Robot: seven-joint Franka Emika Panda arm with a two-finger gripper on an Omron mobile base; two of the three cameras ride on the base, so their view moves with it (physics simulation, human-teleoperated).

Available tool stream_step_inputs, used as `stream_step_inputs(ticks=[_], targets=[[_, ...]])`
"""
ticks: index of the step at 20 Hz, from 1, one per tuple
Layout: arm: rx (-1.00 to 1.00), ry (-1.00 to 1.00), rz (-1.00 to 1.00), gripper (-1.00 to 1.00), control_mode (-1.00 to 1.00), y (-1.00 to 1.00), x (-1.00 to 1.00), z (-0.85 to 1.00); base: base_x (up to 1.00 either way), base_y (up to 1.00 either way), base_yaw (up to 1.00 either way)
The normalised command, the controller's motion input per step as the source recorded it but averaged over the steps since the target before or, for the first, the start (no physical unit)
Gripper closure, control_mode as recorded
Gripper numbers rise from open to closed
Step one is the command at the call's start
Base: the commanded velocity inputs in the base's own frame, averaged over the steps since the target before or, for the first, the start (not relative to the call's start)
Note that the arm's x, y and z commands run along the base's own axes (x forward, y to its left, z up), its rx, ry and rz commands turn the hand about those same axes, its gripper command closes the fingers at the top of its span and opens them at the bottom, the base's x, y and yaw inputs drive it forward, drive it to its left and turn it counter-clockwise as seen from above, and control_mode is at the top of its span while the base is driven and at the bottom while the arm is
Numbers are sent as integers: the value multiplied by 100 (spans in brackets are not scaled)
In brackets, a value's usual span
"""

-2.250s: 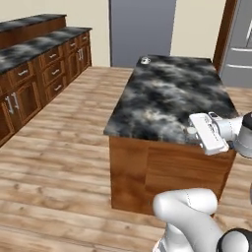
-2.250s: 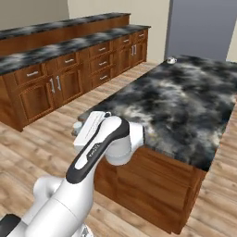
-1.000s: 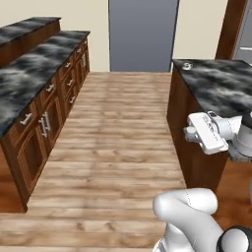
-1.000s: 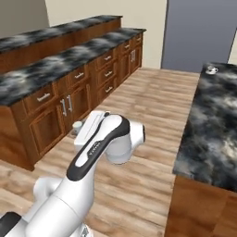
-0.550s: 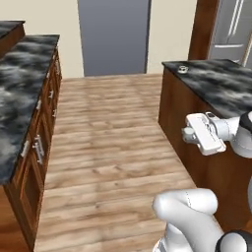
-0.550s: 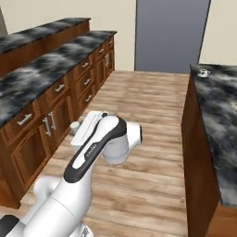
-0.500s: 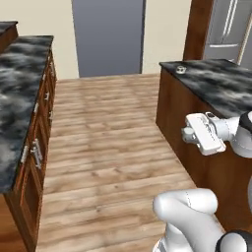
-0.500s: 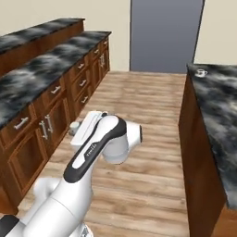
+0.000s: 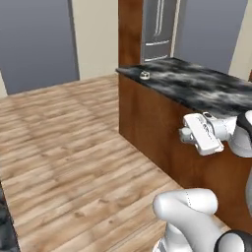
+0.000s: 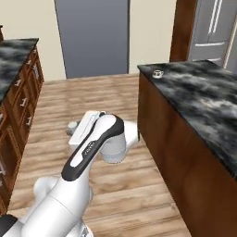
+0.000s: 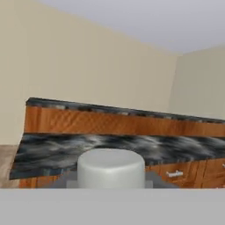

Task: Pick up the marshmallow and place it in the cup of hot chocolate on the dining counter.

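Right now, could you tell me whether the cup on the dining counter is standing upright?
Upright, apparently: the cup sits rim-up near the dining counter corner. Its contents are too small to see.

Marbled dining counter (image 9: 197, 86), cup of hot chocolate (image 9: 144, 75) at its corner

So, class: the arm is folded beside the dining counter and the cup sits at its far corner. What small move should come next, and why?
Probably keep driving the base along the dining counter toward the cup of hot chocolate. The cup sits at the far corner, well beyond the folded arm, and the gripper points away from it toward the other counters.
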Motion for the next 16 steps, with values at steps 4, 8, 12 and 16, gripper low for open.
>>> stream_step_inputs(ticks=[4, 8, 12, 16], targets=[[0, 0, 0, 100, 100, 0, 0, 0, 89, 13, -66], [0, 0, 0, 100, 100, 0, 0, 0, 99, 0, -57], [0, 0, 0, 100, 100, 0, 0, 0, 100, 66, -50], [0, 0, 0, 100, 100, 0, 0, 0, 100, 95, -41]])
